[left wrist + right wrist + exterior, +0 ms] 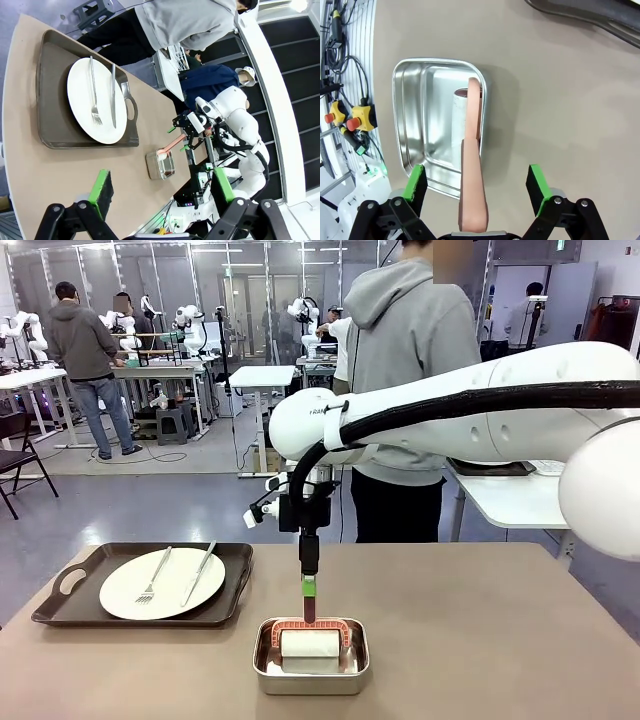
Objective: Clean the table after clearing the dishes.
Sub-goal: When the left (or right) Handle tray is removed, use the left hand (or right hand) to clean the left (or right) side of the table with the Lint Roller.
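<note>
Left gripper (162,188): seen from its own wrist camera, the fingers are spread wide and the green pads (103,186) have nothing between them; it hangs in the air above the table.
Table (480,640): a plain tan top that fills the lower part of the front view.
Tray (140,549): dark brown with handles, on the left part of the table towards the far edge.
Plate (125,592): round and white, lying in the middle of the tray.
Fork (155,578): steel, on the plate, with its tines towards the robot's side.
Knife (200,573): steel, on the plate just to the right of the fork and slanted the same way.
Pan (262,666): small, square and steel, in the middle near the robot's edge, to the right of the tray and apart from it.
Roller (310,646): a white roll lying inside the pan, held in a salmon-red frame.
Handle (473,150): salmon, rising out of the pan and passing up between the right gripper's fingers.
Right gripper (308,590): points straight down over the pan; in its wrist view the fingers stand wide apart on either side of the handle, neither pad touches it, and it grips nothing.
Right arm (470,405): white with a black cable along it, reaching in from the right to the middle of the table.
Person (410,360): in a grey hooded top and dark trousers, standing at the far side of the table behind the right arm.
</note>
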`<move>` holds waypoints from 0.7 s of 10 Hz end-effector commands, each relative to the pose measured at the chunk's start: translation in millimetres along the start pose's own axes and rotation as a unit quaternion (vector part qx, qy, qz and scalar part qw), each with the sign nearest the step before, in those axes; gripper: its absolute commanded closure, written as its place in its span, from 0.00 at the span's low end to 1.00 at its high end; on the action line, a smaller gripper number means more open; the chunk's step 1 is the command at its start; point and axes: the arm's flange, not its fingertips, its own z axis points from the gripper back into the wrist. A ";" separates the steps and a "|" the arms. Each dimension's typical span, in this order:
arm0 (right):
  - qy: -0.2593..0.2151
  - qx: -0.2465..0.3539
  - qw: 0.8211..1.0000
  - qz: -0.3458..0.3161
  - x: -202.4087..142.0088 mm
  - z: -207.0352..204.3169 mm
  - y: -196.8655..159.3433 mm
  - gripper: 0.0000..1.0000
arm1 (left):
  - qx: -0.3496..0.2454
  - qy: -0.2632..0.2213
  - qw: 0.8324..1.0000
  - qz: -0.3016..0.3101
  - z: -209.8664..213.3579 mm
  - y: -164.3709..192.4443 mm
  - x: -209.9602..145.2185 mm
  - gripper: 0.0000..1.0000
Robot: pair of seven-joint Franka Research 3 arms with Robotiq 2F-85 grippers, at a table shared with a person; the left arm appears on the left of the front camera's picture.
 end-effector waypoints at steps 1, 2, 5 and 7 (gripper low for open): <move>0.017 0.010 1.000 -0.018 9.5 3.5 0.2 0.05 | -0.002 -0.001 1.000 -0.003 2.1 -0.6 -1.0 0.00; 0.019 0.012 1.000 -0.018 10.4 4.0 0.2 0.09 | -0.002 -0.001 1.000 -0.003 2.1 -0.6 -1.0 0.00; 0.021 0.026 0.999 -0.013 11.3 3.1 -3.0 0.39 | -0.002 -0.001 1.000 -0.003 2.1 -0.6 -1.0 0.00; 0.020 0.031 0.999 -0.011 10.1 3.4 -3.5 0.59 | -0.002 -0.001 1.000 -0.003 2.1 -0.6 -1.0 0.00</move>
